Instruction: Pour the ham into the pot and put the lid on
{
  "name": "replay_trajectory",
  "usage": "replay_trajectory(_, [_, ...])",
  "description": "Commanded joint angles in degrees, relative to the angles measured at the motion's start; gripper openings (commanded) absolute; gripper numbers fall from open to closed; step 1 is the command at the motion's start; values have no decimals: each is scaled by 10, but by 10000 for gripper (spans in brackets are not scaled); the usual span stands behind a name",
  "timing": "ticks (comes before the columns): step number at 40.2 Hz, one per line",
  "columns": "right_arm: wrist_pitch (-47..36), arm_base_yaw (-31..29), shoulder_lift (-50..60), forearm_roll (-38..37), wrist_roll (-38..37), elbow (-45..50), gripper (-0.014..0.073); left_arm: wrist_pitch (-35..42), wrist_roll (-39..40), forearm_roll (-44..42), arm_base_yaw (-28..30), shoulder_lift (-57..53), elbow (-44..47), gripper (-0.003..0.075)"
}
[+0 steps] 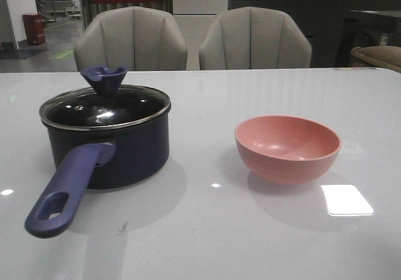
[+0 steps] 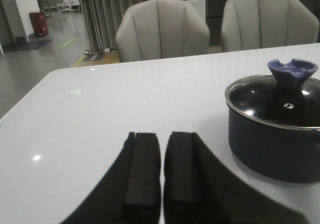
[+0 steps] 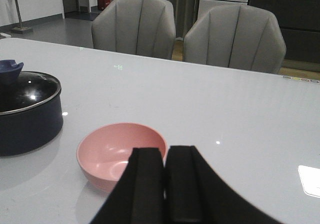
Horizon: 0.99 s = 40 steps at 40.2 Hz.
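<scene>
The left hand (image 2: 161, 176) shows two black fingers pressed almost together, only a thin slit between them, and nothing is held. It hangs above the glossy white bench (image 2: 125, 114), with the dark navy round saucepan (image 2: 272, 146) standing near it on the bench surface. The right hand (image 3: 165, 184) is likewise drawn narrow — its black fingers nearly touching, empty — and sits high above the bench, well short of the salmon-pink round bowl (image 3: 117, 151).

In the front view neither hand appears. The pot (image 1: 125, 151) stands on the left half of the bench (image 1: 207, 98), its long purple-blue handle (image 1: 66, 189) reaching toward the camera and a little leftward, the oval hole at its end. The round clear glass lid (image 1: 103, 108) with the silver metal rim rests flat on the pot, closing it, and its dark blue flared knob (image 1: 104, 78) stands upright in the middle. The bowl (image 1: 287, 147) sits upright on the right half, well apart from the pot; its inside looks bare in both views that show it. The ham cannot be seen anywhere — the glass is too dark and reflective to tell what lies under it.

Two grey padded chairs (image 1: 191, 39) stand behind the far edge of the bench.
</scene>
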<state>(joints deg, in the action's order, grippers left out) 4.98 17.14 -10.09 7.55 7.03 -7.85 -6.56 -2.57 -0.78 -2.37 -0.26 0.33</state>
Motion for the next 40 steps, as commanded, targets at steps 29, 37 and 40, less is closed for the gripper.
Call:
replay_trajectory(29, [-50,-1,-6,3,1,-16,146,122,58,0,2,-10,11,112])
replay_trajectory(37, [-50,-1,-6,3,1,-16,146,122,58,0,2,-10,11,112])
replay_trajectory(40, [-50,-1,-6,3,1,-16,146,122,58,0,2,-10,11,112])
